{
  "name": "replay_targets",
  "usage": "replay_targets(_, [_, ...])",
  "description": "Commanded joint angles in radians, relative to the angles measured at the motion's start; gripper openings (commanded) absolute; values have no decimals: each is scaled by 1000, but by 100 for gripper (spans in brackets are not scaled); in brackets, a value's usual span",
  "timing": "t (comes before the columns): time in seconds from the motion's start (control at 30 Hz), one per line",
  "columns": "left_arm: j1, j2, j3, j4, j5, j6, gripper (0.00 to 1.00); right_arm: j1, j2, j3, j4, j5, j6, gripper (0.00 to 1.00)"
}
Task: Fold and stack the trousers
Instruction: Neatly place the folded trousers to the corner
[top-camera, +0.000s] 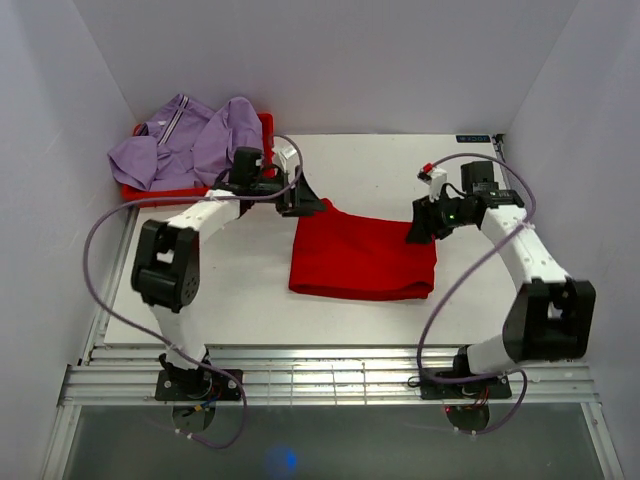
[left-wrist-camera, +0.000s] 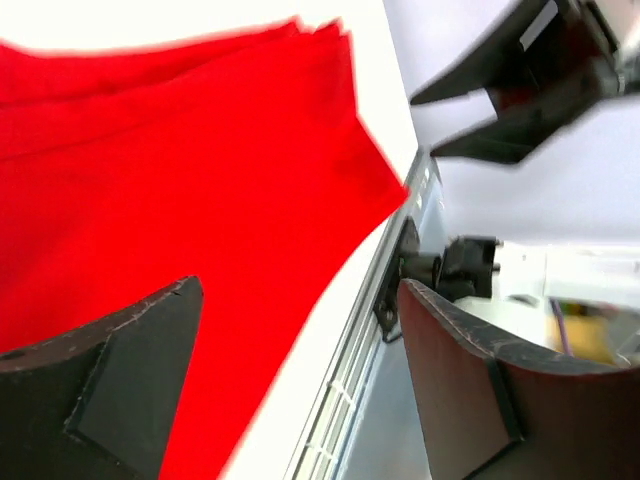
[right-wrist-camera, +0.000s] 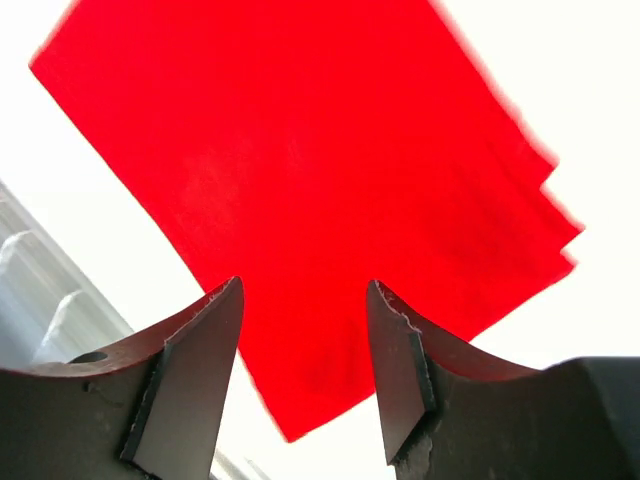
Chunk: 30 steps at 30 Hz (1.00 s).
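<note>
Apparently empty, left end effector (top-camera: 305, 205) and right end effector (top-camera: 415, 232) gape near red trousers (top-camera: 360, 260).

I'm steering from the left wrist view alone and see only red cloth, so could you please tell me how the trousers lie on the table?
Observer: The red trousers lie folded into a flat rectangle on the table.
Operator: Thanks. Is anything holding them?
Observer: No. The right gripper hangs open above their far right corner, with nothing between its fingers.
Operator: Is anything else waiting?
Observer: A purple garment is heaped in a red bin at the far left corner.
</note>
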Motion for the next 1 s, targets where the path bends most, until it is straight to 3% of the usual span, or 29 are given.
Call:
replay_targets(0.0, [41, -309, -2, -233, -194, 78, 90, 190, -208, -33, 132, 252, 167, 59])
replay_targets(0.03, [52, -345, 1, -277, -300, 72, 93, 235, -230, -41, 169, 347, 192, 61])
replay_targets(0.13, [86, -472, 0, -390, -419, 95, 94, 335, -208, -36, 149, 346, 241, 64])
replay_targets(0.3, [152, -599, -26, -547, -515, 216, 95, 485, -146, -97, 103, 450, 179, 41])
replay_targets(0.37, [184, -630, -34, -581, -524, 227, 95, 487, -139, -105, 20, 482, 139, 25])
replay_targets(0.53, [221, -676, -101, -604, -527, 239, 95, 467, -263, -281, -4, 694, 47, 20])
replay_targets(0.57, [226, -678, -107, -604, -527, 238, 95, 441, -270, -274, -7, 693, 40, 16])
replay_targets(0.73, [236, -658, -120, -592, -525, 223, 95, 356, -206, -315, -62, 791, -4, 14])
replay_targets(0.97, [252, -616, -72, -598, -533, 224, 95, 309, -44, -317, -55, 751, -52, 13])
